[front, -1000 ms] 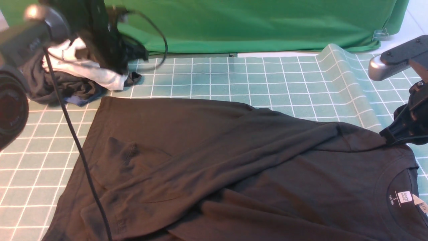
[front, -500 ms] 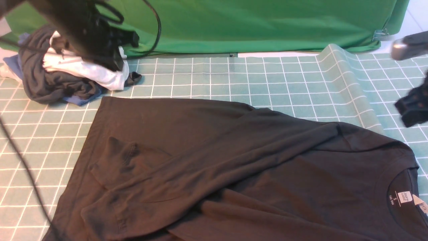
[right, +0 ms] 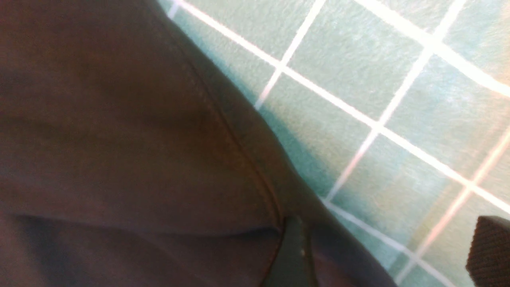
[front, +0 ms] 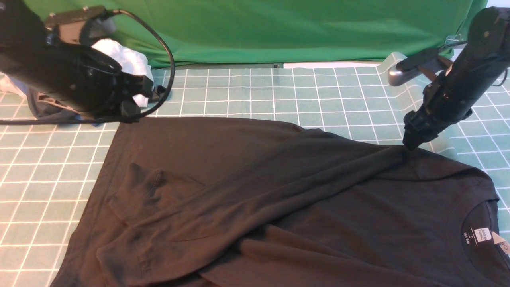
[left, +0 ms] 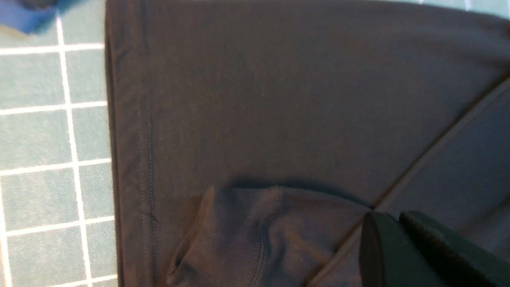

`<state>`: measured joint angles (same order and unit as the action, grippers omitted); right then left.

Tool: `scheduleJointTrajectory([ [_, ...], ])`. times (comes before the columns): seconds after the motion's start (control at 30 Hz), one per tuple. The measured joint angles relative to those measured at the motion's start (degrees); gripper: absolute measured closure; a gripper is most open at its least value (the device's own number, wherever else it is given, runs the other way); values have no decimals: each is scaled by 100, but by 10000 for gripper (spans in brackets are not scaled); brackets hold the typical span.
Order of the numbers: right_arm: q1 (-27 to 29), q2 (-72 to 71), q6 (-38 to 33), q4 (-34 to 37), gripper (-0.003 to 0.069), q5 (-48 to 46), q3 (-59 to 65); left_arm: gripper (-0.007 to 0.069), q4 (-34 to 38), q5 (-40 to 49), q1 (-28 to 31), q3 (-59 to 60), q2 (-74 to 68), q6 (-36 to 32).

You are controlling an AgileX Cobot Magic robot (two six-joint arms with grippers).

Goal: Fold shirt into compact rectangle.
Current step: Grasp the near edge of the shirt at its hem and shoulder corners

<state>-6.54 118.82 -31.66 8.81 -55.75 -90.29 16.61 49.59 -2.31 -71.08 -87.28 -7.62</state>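
The black shirt (front: 259, 191) lies spread over the green grid mat (front: 259, 91), its collar and white neck tag (front: 480, 234) at the near right and a sleeve folded across its body. My left gripper (front: 129, 109) hovers at the shirt's far left corner. In the left wrist view its fingers (left: 382, 247) stand together, shut and empty, above the shirt (left: 279, 99) near the sleeve cuff (left: 259, 235). My right gripper (front: 410, 142) is open at the shirt's far edge near the shoulder. In the right wrist view it (right: 392, 251) straddles the shirt's hem (right: 99, 139).
A bundle of white and dark grey clothes (front: 127, 63) sits at the back left, mostly hidden behind my left arm. A bright green cloth (front: 299, 28) hangs along the back. The mat curls up in a ridge (front: 438, 139) at the right.
My left arm rose and swung from the back left to the shirt's far left corner. My right arm came in from the right edge to the shirt's far edge. The shirt has not moved.
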Motion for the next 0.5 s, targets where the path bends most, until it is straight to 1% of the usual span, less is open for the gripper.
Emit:
scheduleJointTrajectory([
  [0.13,0,150,-32,0,167,-212,-52,613,0,-109,0,0,169,-31],
  [0.2,0,164,-43,6,218,-322,-52,613,0,-151,0,0,191,-45],
  [0.27,0,164,-49,10,231,-357,-52,613,0,-159,0,0,191,-45],
  [0.5,-6,201,-49,12,225,-914,-56,613,0,-203,0,0,191,-65],
])
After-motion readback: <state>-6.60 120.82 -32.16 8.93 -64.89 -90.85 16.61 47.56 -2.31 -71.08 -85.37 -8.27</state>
